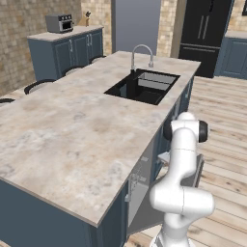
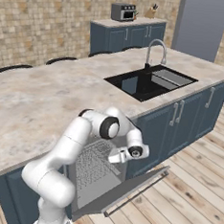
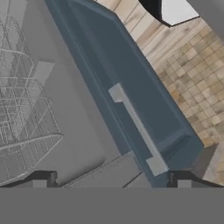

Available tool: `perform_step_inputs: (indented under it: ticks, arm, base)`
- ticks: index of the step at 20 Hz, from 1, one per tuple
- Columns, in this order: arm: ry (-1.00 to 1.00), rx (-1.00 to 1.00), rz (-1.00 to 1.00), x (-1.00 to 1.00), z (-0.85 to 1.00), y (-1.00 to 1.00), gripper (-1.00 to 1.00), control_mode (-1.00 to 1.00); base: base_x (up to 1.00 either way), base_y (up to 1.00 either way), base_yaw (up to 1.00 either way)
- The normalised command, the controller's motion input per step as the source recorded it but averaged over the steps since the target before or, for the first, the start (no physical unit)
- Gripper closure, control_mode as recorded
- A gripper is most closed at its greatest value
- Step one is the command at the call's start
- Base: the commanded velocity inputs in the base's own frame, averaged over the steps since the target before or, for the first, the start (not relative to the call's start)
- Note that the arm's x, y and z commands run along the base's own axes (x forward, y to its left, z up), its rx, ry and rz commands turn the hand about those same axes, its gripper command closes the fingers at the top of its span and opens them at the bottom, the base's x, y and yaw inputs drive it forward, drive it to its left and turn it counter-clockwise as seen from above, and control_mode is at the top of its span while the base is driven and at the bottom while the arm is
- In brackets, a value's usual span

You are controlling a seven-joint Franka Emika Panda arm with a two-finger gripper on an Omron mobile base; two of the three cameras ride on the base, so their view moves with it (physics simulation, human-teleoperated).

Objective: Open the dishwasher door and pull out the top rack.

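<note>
Blue-grey cabinetry frames the scene as the dishwasher door [image 2: 126,192] hangs lowered about halfway toward the wooden floor [image 2: 193,198], its plain grey inner face up, under the marble-look island counter [image 1: 72,130] left of the sink [image 2: 150,81]. The gripper [image 2: 121,156] hovers at the mouth of the cavity, its fingers spread and holding nothing, just in front of the wire racks [image 2: 94,163]; which faint wires belong to the top rack is hard to tell. In the hand view, a neighbouring cabinet door's silver handle [image 3: 136,127] lies ahead. The likely risk: reaching in with this aim, the fingers could slip between the thin wires or catch the lower basket instead.
</note>
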Motion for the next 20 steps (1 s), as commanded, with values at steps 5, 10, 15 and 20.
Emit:
perform_step_inputs:
  ticks: [5,10,15,20]
  arm:
    - [-0.15,-0.1,0.0,0.2,-0.47,0.26,-1.0,-1.0]
    - [-0.23,-0.05,-0.02,0.01,-0.11,0.39,-1.0,-1.0]
    - [-0.13,0.06,-0.13,0.05,0.01,0.27,-1.0,-1.0]
    - [-0.05,0.2,-0.17,0.03,-0.01,0.1,-1.0,-1.0]
  base:
    - [0.0,0.0,0.0]
    - [0.0,0.0,0.0]
    - [0.0,0.0,0.0]
    - [0.0,0.0,0.0]
